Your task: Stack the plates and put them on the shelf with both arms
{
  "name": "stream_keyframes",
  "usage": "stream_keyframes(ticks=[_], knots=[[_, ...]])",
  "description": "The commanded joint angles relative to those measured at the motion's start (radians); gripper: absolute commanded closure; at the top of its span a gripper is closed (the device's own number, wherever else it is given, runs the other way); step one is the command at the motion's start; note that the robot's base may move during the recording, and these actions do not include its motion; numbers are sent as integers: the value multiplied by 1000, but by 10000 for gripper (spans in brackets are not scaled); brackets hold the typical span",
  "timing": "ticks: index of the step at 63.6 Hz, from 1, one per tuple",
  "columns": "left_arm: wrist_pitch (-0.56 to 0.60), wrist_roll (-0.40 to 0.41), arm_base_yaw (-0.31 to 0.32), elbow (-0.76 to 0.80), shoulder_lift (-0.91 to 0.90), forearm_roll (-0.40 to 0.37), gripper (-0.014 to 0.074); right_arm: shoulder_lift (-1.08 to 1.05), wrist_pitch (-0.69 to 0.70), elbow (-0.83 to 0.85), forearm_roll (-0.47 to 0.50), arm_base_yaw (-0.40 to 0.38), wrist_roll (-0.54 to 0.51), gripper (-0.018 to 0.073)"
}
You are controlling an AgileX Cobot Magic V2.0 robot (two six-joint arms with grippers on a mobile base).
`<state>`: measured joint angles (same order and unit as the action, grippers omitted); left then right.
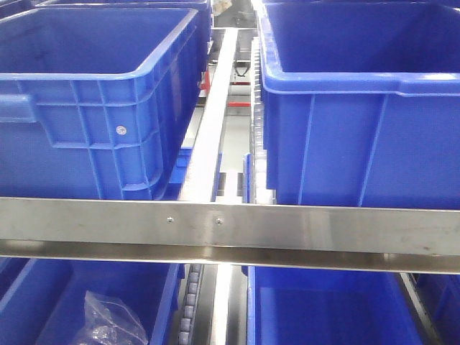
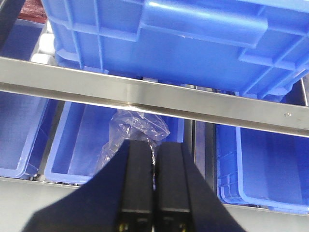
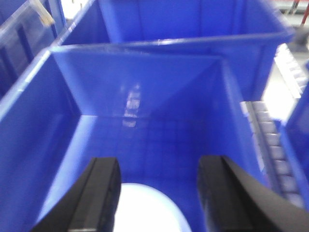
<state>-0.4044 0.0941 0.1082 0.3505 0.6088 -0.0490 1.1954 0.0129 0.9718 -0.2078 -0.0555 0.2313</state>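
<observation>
In the right wrist view the right gripper fills the bottom of the frame, its two black fingers set well apart and pointing forward into a blue bin. Between the fingers, at the bottom centre, lies a pale rounded plate on the bin floor; it is blurred, and the fingers do not visibly touch it. Beyond that bin's far wall, at the top of the frame, stands another blue bin, and a roller track runs along the right edge.

In the left wrist view the left gripper rises from the bottom centre, its black fingers pressed together with only a thin seam between them and nothing held. Just past the tips a crumpled clear plastic bag lies in a lower blue tub. A steel shelf rail crosses the frame above it, and a large blue crate sits on the level above, filling the top.

The front-facing view shows no arm: a steel crossbar in the lower half, two blue crates behind it in the upper left and upper right
</observation>
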Motion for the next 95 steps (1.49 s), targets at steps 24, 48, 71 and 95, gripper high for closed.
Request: stream_keyframes(ticks=[24, 48, 71, 95], knots=[[65, 9, -1, 30, -2, -7, 513, -805, 32, -600, -2, -4, -2, 524], [65, 9, -1, 30, -2, -7, 513, -954, 37, -820, 12, -4, 0, 533], [65, 9, -1, 30, -2, -7, 513, -954, 37, -822, 12, -4, 0, 533], [65, 9, -1, 30, -2, -7, 513, -1189, 38, -935, 21, -5, 32, 533]])
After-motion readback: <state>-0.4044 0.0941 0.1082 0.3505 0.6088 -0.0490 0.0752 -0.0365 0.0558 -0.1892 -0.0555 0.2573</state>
